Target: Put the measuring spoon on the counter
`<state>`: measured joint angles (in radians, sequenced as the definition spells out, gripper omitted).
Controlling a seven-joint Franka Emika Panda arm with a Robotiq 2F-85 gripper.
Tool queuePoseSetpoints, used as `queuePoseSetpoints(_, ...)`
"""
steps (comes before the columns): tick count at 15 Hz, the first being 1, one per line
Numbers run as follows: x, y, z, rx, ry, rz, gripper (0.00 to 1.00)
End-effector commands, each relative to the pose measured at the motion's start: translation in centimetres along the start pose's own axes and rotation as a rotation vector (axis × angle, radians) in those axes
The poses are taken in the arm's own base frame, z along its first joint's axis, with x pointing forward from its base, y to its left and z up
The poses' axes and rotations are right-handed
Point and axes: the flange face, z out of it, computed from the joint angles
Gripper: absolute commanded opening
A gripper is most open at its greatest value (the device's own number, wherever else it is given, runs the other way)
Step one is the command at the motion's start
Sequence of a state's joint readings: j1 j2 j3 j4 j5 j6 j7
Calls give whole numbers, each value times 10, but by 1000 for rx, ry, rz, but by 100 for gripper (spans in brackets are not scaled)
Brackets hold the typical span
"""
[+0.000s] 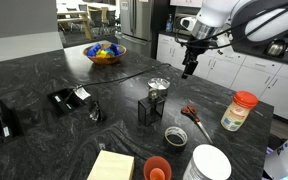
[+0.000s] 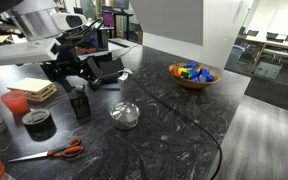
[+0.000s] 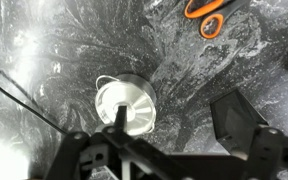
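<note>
Wrist view looks straight down on the small pot (image 3: pixel 125 104), which shows only as a round silver bowl lying on the black worktop (image 3: pixel 54 40). A thin wire loop (image 3: pixel 104 80) sticks out from its rim toward the upper left of that view. It is round, so it has no long axis and points no particular way. In both exterior views it sits near the middle of the worktop, touching nothing else.

A black cable (image 3: pixel 24 100) runs just left of it in the wrist view. Orange-handled scissors (image 3: pixel 210 14) lie well apart at the top right. In an exterior view a black holder (image 2: pixel 79 103) stands just left of the pot, and a bowl (image 2: pixel 192 73) of coloured pieces sits far off to the right.

The tool (image 2: pixel 71 78) hangs off to the side of the holder, clear of the pot, with its jaws spread and nothing between them.
</note>
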<state>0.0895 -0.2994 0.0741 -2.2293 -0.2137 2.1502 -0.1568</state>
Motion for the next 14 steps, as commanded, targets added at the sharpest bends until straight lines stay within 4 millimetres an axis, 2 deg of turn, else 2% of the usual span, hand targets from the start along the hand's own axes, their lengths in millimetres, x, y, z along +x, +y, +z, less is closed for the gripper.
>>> queuePoseSetpoints(1,34,-10,-2,-7,40,-83,100)
queuePoseSetpoints(4,59,-32,3,8,108,-166,100)
queuePoseSetpoints(7,76,-50,7,42,175,-238,100)
queuePoseSetpoints(10,85,-62,13,97,221,-285,100)
queuePoseSetpoints(14,86,-68,26,182,233,-315,100)
